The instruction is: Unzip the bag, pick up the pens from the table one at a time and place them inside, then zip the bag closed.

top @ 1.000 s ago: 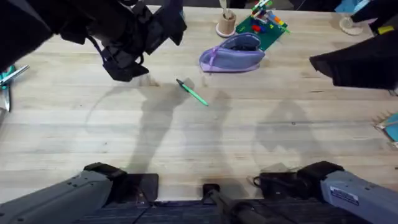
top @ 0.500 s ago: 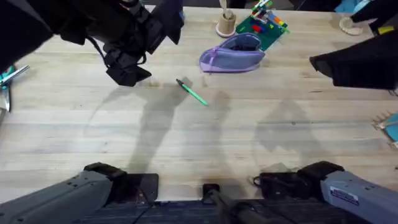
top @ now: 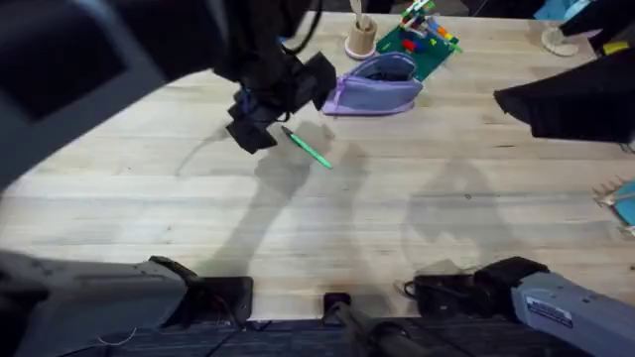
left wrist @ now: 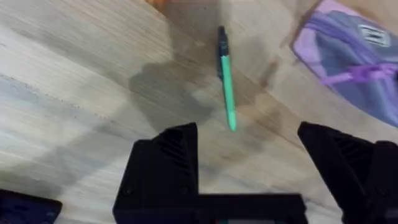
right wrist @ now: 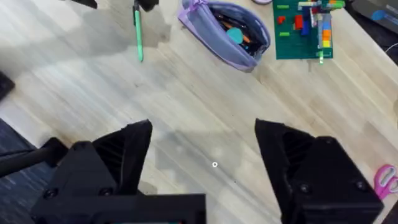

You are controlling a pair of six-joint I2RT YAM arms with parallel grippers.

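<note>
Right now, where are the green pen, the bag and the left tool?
green pen [left wrist: 227,87], left wrist view, mid barrel
bag [top: 377,91], overhead view, side fabric
left tool [left wrist: 249,146], left wrist view, between its fingertips

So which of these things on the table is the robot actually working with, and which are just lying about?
Part of the job:
- green pen, lying on the table
- purple bag, already unzipped, with some things inside
- left gripper, open just above the pen

Just lying about:
- green toy-brick plate
- small wooden cup
- pink-handled scissors
</note>
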